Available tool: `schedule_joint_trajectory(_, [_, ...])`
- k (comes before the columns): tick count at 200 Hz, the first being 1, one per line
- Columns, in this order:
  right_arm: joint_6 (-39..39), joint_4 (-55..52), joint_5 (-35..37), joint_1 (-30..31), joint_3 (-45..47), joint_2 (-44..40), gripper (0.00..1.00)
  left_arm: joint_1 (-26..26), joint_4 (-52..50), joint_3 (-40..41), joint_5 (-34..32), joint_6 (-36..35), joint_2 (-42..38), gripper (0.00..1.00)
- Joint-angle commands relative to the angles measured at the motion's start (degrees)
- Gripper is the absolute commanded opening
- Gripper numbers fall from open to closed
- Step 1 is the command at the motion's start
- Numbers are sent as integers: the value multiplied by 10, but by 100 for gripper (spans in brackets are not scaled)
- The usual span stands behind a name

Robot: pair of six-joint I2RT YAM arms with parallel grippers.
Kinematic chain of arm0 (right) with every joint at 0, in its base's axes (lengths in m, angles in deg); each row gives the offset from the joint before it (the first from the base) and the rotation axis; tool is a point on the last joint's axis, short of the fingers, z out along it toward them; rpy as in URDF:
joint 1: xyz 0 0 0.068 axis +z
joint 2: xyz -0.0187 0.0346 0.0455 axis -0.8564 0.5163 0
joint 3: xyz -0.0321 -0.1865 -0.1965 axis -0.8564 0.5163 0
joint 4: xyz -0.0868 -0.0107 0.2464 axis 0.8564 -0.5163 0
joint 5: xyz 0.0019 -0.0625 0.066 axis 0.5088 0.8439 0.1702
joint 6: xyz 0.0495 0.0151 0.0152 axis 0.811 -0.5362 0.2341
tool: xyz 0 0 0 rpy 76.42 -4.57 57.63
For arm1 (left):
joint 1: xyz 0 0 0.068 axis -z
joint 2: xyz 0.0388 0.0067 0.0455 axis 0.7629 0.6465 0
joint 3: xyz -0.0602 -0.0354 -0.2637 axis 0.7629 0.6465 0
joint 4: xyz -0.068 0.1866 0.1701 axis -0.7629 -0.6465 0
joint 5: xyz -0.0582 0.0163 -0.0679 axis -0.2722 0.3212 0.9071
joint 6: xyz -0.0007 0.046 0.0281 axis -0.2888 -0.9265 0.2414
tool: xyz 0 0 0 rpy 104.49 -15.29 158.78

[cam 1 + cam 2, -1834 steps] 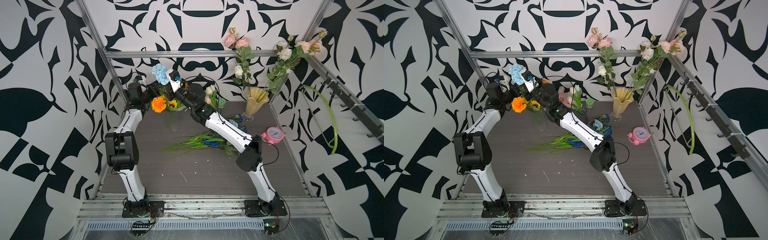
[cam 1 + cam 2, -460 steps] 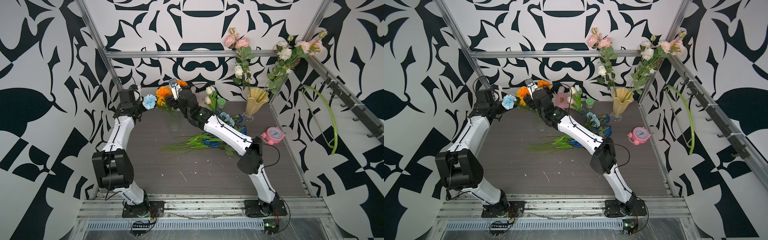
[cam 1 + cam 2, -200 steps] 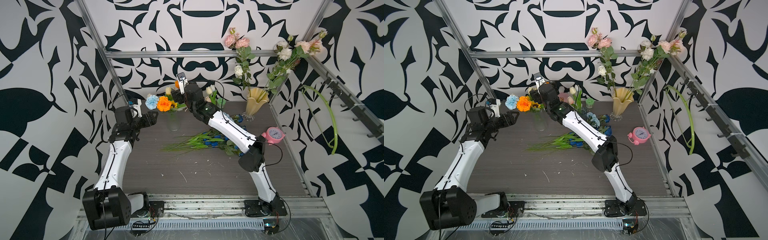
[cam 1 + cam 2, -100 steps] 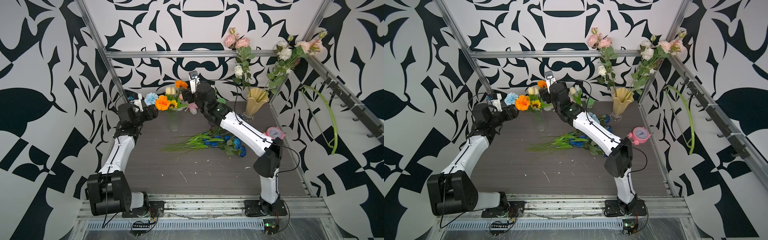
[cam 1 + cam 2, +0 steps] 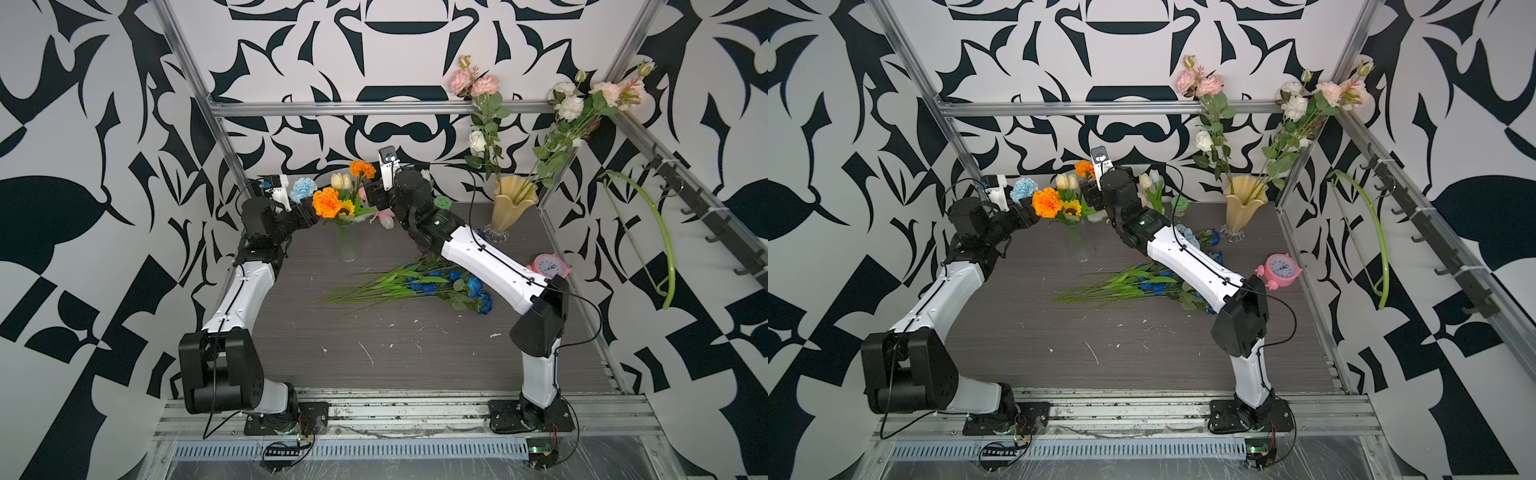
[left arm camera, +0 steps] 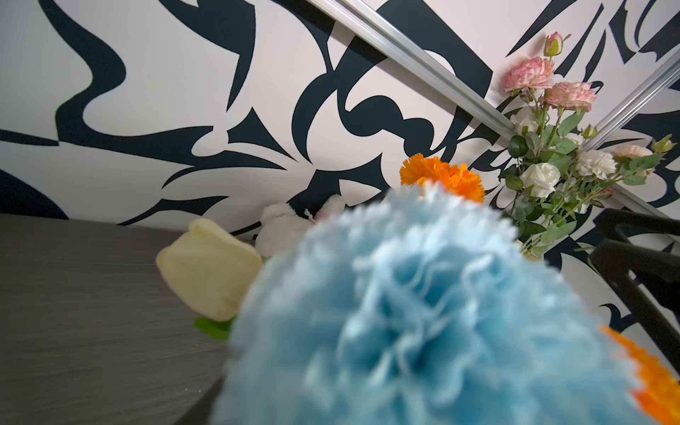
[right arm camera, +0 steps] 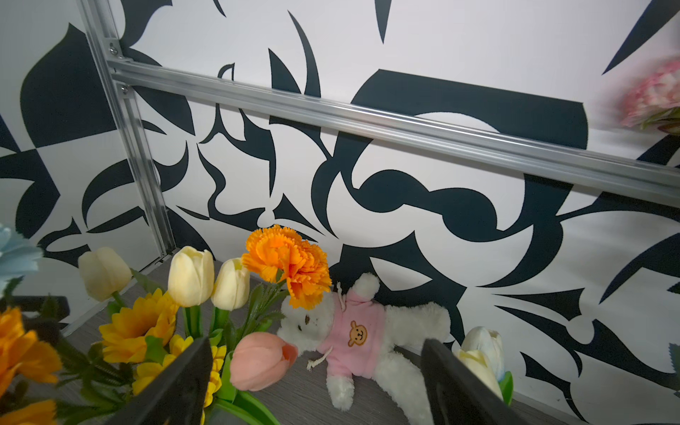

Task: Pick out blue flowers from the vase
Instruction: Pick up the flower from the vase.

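left gripper (image 5: 306,212) is up at the bunch in the clear glass vase (image 5: 347,247), nose against the big orange marigold (image 5: 328,202). pale-blue carnation (image 5: 302,189) sits just above it, on the side of the bunch facing the left arm. Left wrist view has the carnation (image 6: 423,312) big in the lower middle, blurred. Only one black finger (image 6: 640,268) shows past it, so can't tell if the jaws are apart or on a stem. The stem itself is hidden.

right gripper (image 7: 316,346) is on the opposite side of the bunch, jaws wide apart, nothing clamped. Past its fingers (image 7: 176,382): pink tulip (image 7: 261,360), cream tulips (image 7: 191,276), second marigold (image 7: 290,265), sunflowers (image 7: 140,323), and a teddy (image 7: 353,331) in a pink top lying on the counter (image 5: 395,345) by the back wall.

Other blue flowers (image 5: 432,282) lie flat in a pile on the counter between the arms. The blue roses (image 5: 478,291) end is tucked under the right forearm, and more blue blooms (image 5: 1212,237) peek out behind it.

In the way: marigold, sunflowers and tulips are packed tight beside the carnation.

Elsewhere: yellow vase (image 5: 513,203) with pink and white blooms in the back right corner, pink alarm clock (image 5: 547,266) near the right wall.
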Motion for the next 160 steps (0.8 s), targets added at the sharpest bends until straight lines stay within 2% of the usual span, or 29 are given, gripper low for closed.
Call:
schedule_joint_trajectory(1, [4,24,6,-2,8,-31,87,7,13,-27,13,0,18,59])
schedule_joint_trajectory(27, [4,30,7,-5,24,-43,87,12,12,-44,14,-3,36,53])
schedule_joint_trajectory(53, [2,32,9,-7,33,-51,87,13,4,-63,19,-3,47,39])
schedule_joint_trajectory(87, [2,35,9,-11,43,-57,87,13,-27,-93,12,-20,28,37])
schedule_joint_trajectory(107, [4,43,10,-11,56,-62,86,13,-66,-122,4,-46,16,23])
schedule_joint_trajectory(135, [8,56,11,-13,77,-73,86,13,-108,-165,5,-73,22,17])
schedule_joint_trajectory(160, [9,59,10,-16,86,-82,86,12,-130,-194,-1,-95,25,16])
